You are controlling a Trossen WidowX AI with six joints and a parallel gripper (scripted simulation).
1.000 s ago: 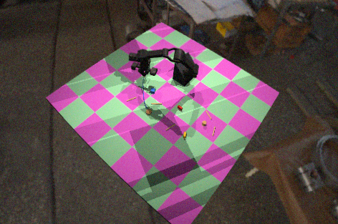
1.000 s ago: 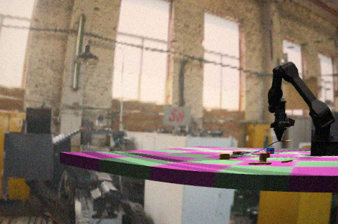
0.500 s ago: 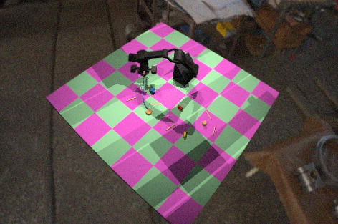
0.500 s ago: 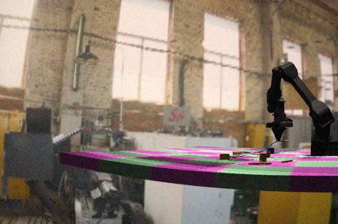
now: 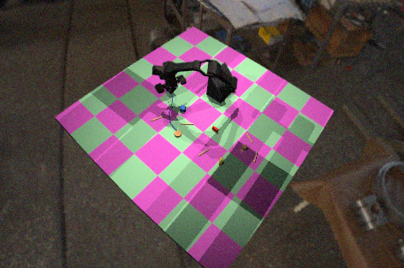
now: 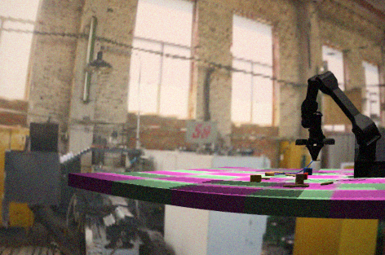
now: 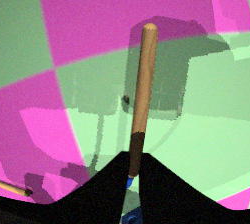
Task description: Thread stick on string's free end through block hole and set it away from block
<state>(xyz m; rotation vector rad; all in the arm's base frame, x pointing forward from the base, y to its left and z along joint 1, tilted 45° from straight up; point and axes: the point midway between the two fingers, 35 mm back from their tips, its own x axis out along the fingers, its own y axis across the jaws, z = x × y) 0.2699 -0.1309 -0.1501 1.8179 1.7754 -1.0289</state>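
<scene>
A black robot arm [image 5: 184, 66] [image 6: 347, 105] is bending over a pink-and-green checkered table [image 5: 158, 151] [image 6: 208, 196] [image 7: 220, 150], its gripper [image 5: 171, 91] [image 6: 314, 156] [image 7: 134, 160] pointing down and hovering above the surface. The gripper is closing its fingers on the thin wooden stick [image 7: 145, 85], gripping it near one end, while the pale, rounded other end is reaching out well past the fingertips.

A blue string [image 5: 170, 112] [image 6: 307, 166] [image 7: 130, 182] is trailing from the held end, curving across to the round wooden button [image 5: 177, 134] [image 6: 271, 173], which is lying flat on the table. The stick is hanging in the air, outside any block. A blue block [image 5: 182, 108] [image 6: 307, 171] [image 7: 131, 216] is sitting near the string, close to the gripper in the view from above.

Elsewhere, a red piece [image 5: 215, 128] is resting between the blue block and a small brown piece [image 5: 244, 147], with a yellowish piece [image 5: 221, 161] lying farther out. From where we are standing, the pieces are looking too small to tell which has the hole.

Loose sticks are lying about: one [image 5: 157, 118] and another [image 5: 187, 124] are flanking the string, a third [image 5: 204, 152] is lying beyond the button, and two more, one [image 5: 249, 137] and its neighbor [image 5: 256, 156], are resting near the brown piece.
</scene>
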